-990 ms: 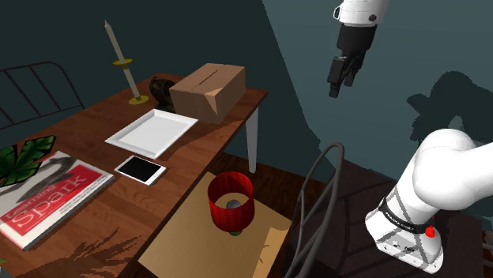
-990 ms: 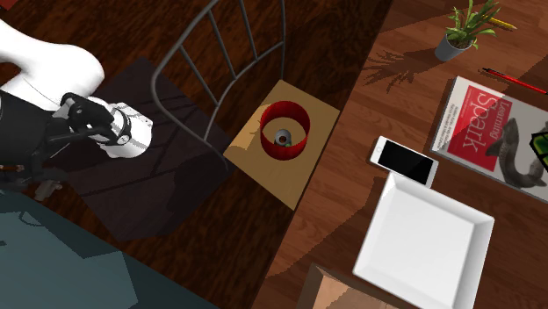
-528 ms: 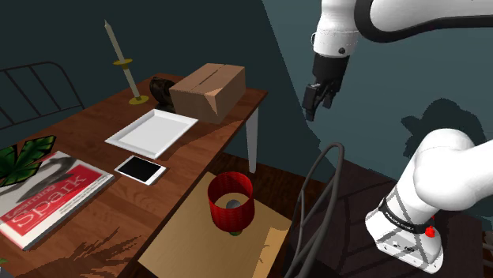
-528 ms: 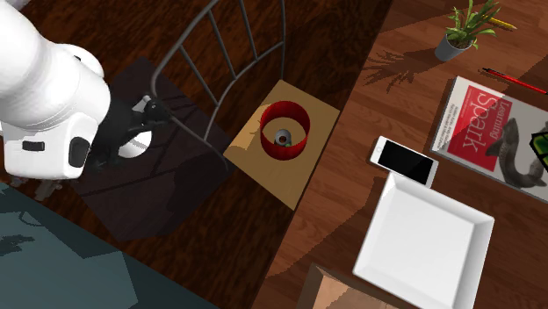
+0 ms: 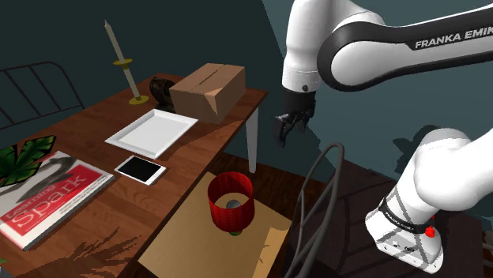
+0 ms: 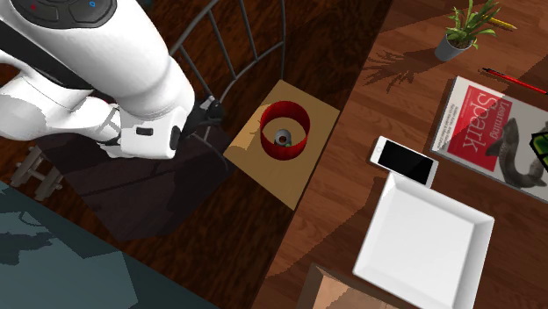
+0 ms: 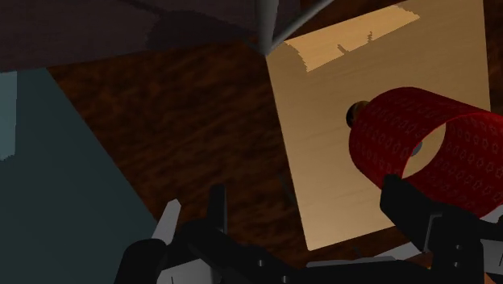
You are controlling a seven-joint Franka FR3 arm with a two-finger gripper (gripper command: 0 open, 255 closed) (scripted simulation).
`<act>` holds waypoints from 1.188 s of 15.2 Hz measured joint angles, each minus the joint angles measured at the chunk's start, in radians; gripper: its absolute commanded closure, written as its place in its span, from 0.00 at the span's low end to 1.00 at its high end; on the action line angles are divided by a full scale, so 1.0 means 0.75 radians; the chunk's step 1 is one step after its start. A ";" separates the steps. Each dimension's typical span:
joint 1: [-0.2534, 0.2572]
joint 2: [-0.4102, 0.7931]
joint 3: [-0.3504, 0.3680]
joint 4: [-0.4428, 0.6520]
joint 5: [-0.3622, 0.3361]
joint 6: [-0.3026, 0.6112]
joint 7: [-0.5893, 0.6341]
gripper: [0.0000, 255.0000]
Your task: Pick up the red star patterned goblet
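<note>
Shoulder view: our black two-finger gripper [image 5: 285, 129] has come down from high by the wall and now hangs above the red patterned goblet [image 5: 230, 203], still well apart from it. The goblet stands upright on the pale wooden chair seat [image 5: 188, 246], just beside the brown wooden table [image 5: 79, 134]. In the wrist view the fingers [image 7: 419, 214] stand apart, clasping nothing, with the goblet next to one finger. We judge the approach about half done, with centring still to come.
</note>
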 measured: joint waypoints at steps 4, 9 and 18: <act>-0.001 0.144 0.124 0.020 0.007 0.147 0.132 0.00; -0.032 0.385 0.279 0.081 -0.059 0.341 0.319 0.00; -0.070 0.654 0.403 0.134 -0.225 0.539 0.539 0.00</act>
